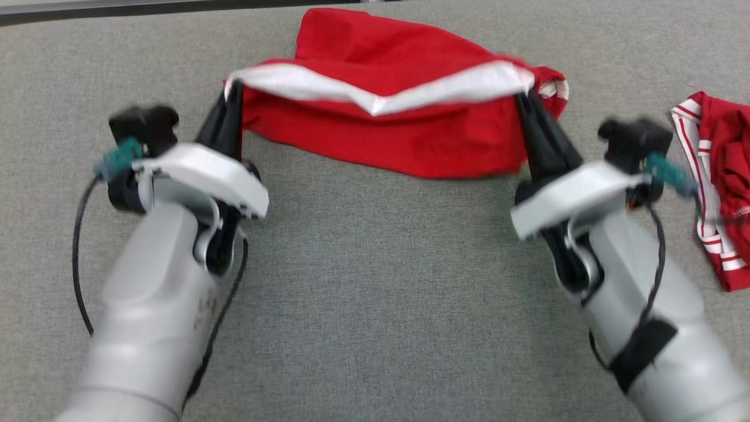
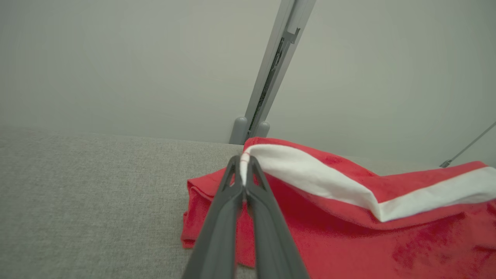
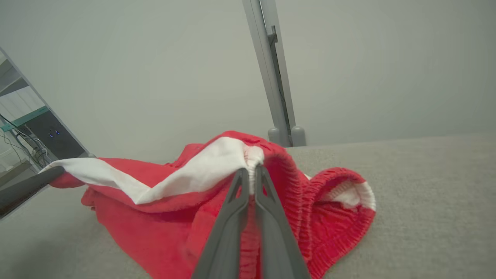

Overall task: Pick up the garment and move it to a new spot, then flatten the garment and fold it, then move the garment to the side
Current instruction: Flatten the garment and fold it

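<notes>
A red garment point(image 1: 387, 94) with a white band along its edge lies across the far middle of the grey table point(image 1: 375, 281). My left gripper point(image 1: 234, 88) is shut on the garment's left corner at the white band, seen close up in the left wrist view as the gripper point(image 2: 244, 161) pinching the garment point(image 2: 348, 232). My right gripper point(image 1: 523, 97) is shut on the right corner near the ribbed waistband; the right wrist view has this gripper point(image 3: 251, 170) clamped on the garment point(image 3: 174, 217). The white edge sags between the two grippers, lifted off the table.
A second red garment with white stripes point(image 1: 723, 176) lies crumpled at the table's right edge. A grey post point(image 2: 271, 69) rises behind the table against a pale wall. The table's far edge point(image 1: 146, 9) runs along the top left of the head view.
</notes>
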Controlling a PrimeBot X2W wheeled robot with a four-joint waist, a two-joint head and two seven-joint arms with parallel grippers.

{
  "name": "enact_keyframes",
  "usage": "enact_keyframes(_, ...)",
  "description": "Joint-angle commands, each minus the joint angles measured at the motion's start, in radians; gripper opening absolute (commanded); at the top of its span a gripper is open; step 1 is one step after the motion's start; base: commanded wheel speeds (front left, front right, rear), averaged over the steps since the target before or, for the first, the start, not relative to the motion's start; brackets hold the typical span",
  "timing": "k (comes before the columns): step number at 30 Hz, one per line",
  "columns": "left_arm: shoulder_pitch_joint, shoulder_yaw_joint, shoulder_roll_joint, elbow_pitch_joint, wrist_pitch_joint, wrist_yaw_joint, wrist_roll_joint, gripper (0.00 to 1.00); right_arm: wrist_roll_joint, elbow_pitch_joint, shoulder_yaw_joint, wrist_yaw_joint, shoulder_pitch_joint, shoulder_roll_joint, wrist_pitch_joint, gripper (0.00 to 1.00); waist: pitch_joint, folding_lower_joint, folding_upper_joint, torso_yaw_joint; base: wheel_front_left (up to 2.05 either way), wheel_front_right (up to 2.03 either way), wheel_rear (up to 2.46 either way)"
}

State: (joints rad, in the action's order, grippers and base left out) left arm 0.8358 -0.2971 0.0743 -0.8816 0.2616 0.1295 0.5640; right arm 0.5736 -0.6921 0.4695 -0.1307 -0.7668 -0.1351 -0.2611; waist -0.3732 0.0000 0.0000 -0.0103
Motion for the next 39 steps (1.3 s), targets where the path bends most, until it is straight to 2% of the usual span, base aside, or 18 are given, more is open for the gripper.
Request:
enact_keyframes(1, -0.036, 0.015, 0.001, 0.025, 0.004, 0.001, 0.006, 0.00, -0.012, 0.036, -0.007, 0.000, 0.052, -0.005, -0.004, 0.00, 0.002, 0.0000, 0.0000, -0.001, 0.00, 0.00, 0.00)
enact_keyframes(8, -0.284, 0.073, 0.026, 0.224, 0.004, 0.001, -0.041, 0.00, -0.085, 0.273, -0.071, 0.000, 0.366, -0.023, -0.004, 0.00, 0.051, 0.0000, 0.0000, -0.004, 0.00, 0.00, 0.00)
enact_keyframes(16, -0.585, 0.113, 0.075, 0.458, 0.004, -0.002, -0.126, 0.00, -0.154, 0.494, -0.110, 0.000, 0.701, -0.004, -0.005, 0.00, 0.162, 0.0000, 0.0000, 0.004, 0.00, 0.00, 0.00)
enact_keyframes(19, -0.654, 0.121, 0.090, 0.513, 0.004, -0.015, -0.138, 0.00, -0.167, 0.531, -0.100, 0.000, 0.767, -0.004, -0.005, 0.00, 0.190, 0.0000, 0.0000, 0.010, 0.00, 0.00, 0.00)
enact_keyframes(23, -0.821, 0.136, 0.106, 0.648, -0.031, -0.060, -0.122, 0.00, -0.177, 0.583, -0.083, 0.000, 0.912, -0.029, -0.005, 0.00, 0.257, 0.0000, 0.0000, 0.021, 0.00, 0.00, 0.00)
enact_keyframes(29, -0.956, 0.154, 0.126, 0.823, -0.102, -0.125, -0.119, 0.00, -0.183, 0.652, -0.093, 0.000, 1.018, -0.053, 0.013, 0.00, 0.291, 0.0000, 0.0000, 0.030, 0.00, 0.00, 0.00)
enact_keyframes(33, -1.011, 0.161, 0.139, 0.939, -0.150, -0.159, -0.119, 0.00, -0.182, 0.694, -0.099, 0.000, 1.058, -0.042, 0.033, 0.00, 0.293, 0.0000, 0.0000, 0.044, 0.00, 0.00, 0.00)
enact_keyframes(36, -1.005, 0.162, 0.152, 0.987, -0.175, -0.166, -0.123, 0.00, -0.181, 0.701, -0.101, 0.000, 1.052, -0.030, 0.045, 0.00, 0.281, 0.0000, 0.0000, 0.056, 0.00, 0.00, 0.00)
enact_keyframes(39, -0.941, 0.144, 0.166, 0.998, -0.202, -0.148, -0.136, 0.00, -0.169, 0.697, -0.118, 0.000, 1.014, -0.005, 0.054, 0.00, 0.253, 0.0000, 0.0000, 0.066, 0.00, 0.00, 0.00)
